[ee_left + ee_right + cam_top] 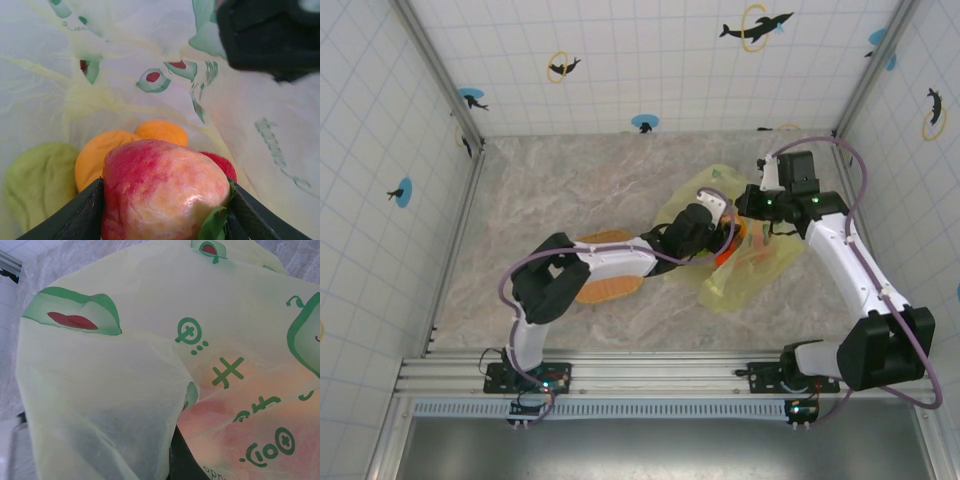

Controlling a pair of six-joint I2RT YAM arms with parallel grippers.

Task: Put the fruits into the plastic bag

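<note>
Gripping the apple (165, 192) across its middle, the left claw (167, 212) is clenched on it and reaches inside the bag (125, 60). The apple sits between the fingers and is not yet let go.

Just ahead of the fingertips lie two orange fruits (95, 157). A green fruit (37, 177) lies off to the claw's left and a red fruit (220, 162) to its right, all of them bagged.

By my reckoning the job is near its end: four fruits are in, and this one needs only a release. The plate (605, 290), back by the claw's forearm, is partly under the arm, so I cannot tell whether anything waits there.

The apple is nearly round, a little wider across the jaws. Its leaf (215, 225) lies against the right finger, so the stem end probably faces back toward the wrist.

The right claw (752, 203), ahead of and above the left one, is closed, seemingly pinching the bag's rim to hold it open.
</note>
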